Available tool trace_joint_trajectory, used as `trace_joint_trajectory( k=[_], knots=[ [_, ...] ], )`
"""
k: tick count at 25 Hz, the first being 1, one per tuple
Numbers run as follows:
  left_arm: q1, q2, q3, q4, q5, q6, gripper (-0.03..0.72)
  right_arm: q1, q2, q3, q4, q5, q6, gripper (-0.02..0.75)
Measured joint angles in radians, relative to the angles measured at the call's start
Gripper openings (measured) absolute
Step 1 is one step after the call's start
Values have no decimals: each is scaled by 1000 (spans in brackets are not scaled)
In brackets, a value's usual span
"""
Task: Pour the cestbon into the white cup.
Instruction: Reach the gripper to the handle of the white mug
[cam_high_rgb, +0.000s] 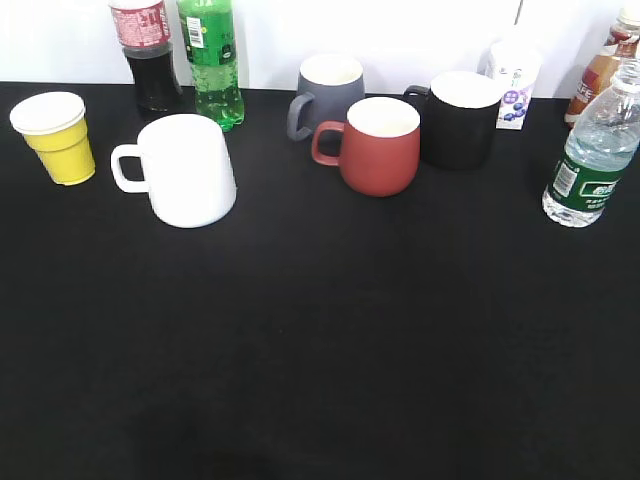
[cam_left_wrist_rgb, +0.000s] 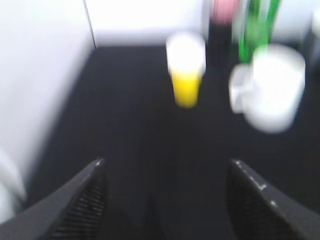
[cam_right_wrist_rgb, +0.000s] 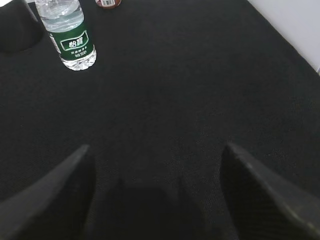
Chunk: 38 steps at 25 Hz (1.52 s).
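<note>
- Exterior view: cestbon (cam_high_rgb: 592, 160) upright at far right of black table (cam_high_rgb: 320, 350), well apart from white cup (cam_high_rgb: 183, 170) at left.
- White cup upright, handle facing left; yellow paper cup (cam_high_rgb: 56, 136) to its left, cola bottle (cam_high_rgb: 148, 55) and green soda bottle (cam_high_rgb: 211, 58) behind it.
- Grey mug (cam_high_rgb: 326, 92), red mug (cam_high_rgb: 378, 145), black mug (cam_high_rgb: 456, 118) grouped mid-table.
- Left gripper (cam_left_wrist_rgb: 167, 200): fingers spread wide, empty, above table; view blurred.
- Right gripper (cam_right_wrist_rgb: 155, 200): fingers apart, empty, cestbon ahead to its left, not touching.
</note>
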<state>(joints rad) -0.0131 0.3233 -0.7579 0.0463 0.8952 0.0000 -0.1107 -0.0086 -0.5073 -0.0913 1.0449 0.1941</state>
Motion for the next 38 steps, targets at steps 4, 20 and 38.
trace_joint_trajectory(
  k=[4, 20, 38],
  knots=[
    [-1, 327, -156, -74, -456, 73, 560, 0, 0, 0, 0, 0, 0, 592],
    [-327, 1222, 424, -181, -1774, 57, 492, 0, 0, 0, 0, 0, 0, 592],
    [-258, 1567, 169, -137, -1870, 48, 491, 0, 0, 0, 0, 0, 0, 592]
  ],
)
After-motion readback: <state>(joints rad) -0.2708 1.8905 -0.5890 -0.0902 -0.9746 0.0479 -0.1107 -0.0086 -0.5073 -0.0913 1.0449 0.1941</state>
